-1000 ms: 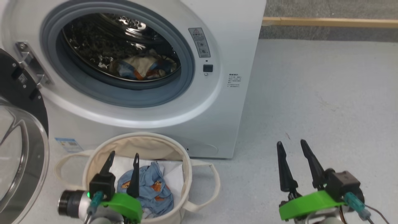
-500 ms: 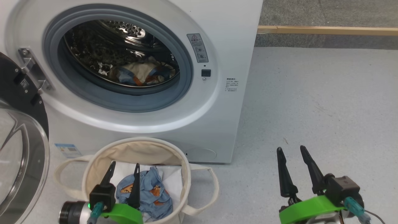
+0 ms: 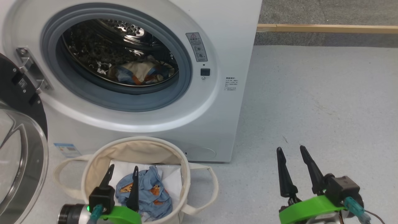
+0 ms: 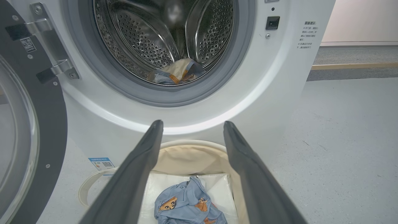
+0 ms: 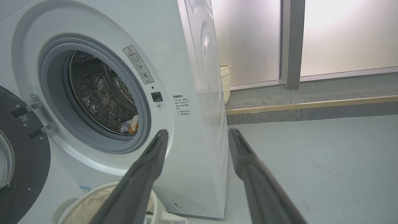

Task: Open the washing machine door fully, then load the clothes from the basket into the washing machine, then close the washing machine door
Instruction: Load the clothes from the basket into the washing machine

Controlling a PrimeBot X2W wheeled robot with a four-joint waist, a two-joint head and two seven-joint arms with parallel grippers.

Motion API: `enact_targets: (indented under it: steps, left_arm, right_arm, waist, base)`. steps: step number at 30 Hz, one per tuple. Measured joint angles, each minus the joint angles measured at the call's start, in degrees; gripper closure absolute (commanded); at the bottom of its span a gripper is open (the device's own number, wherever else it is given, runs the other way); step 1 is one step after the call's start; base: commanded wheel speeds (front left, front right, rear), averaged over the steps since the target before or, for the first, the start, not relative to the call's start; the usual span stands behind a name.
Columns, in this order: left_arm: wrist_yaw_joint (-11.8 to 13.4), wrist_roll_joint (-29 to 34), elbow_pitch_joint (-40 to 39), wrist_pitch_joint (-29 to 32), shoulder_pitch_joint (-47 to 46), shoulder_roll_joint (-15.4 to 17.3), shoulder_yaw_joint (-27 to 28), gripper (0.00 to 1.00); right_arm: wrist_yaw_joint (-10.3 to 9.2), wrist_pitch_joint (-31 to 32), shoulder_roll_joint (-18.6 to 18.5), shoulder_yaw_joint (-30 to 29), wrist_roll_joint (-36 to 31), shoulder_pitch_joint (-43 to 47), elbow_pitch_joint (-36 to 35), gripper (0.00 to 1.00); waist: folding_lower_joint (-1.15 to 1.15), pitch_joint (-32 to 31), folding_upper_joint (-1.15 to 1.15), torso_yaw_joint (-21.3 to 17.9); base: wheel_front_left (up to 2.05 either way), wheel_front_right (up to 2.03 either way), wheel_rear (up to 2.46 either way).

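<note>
The white washing machine [image 3: 224, 40] stands with its black door [image 3: 18, 93] swung open to the left. A cream garment [image 3: 141, 70] lies in the steel drum [image 4: 146, 40]. In front sits the cream basket [image 3: 140, 149] holding a light blue garment [image 3: 149, 193] on a white sheet [image 3: 171, 177]. My left gripper [image 3: 122, 169] hangs open just above the basket, its fingers over the blue garment [image 4: 189, 205], holding nothing. My right gripper [image 3: 289, 151] is open over bare floor to the right of the machine.
Grey floor [image 3: 326, 102] spreads to the right. A wooden strip [image 3: 326, 28] edges a raised carpet step behind. A pale perforated bin [image 5: 225, 82] stands behind the washer by frosted panels. The door's glass bowl [image 3: 18, 161] bulges at the near left.
The head camera has tilted slightly, shifting the whole picture. My left gripper sits a little lower in the picture, over the basket. The right gripper keeps its place.
</note>
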Motion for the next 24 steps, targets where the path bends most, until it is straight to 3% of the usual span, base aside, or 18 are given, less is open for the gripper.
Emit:
enact_targets:
  steps: [16, 24]
  left_arm:
    - [0.0, 0.6, 2.1, 0.0, -0.2, -0.1, 0.3, 0.00]
    - [-0.6, 1.8, 7.3, 0.0, -5.7, 0.6, -0.1, 0.00]
  right_arm:
    - [0.00, 0.0, 0.0, -0.2, -0.2, 0.0, -0.9, 0.00]
    - [0.00, 0.0, 0.1, -6.6, -1.4, -2.7, -12.7, 0.00]
  waist:
    - [0.00, 1.7, 0.00, -0.3]
    - [0.00, 7.1, 0.00, -0.8]
  base:
    - [0.00, 0.00, 0.00]
    - [0.00, 0.00, 0.00]
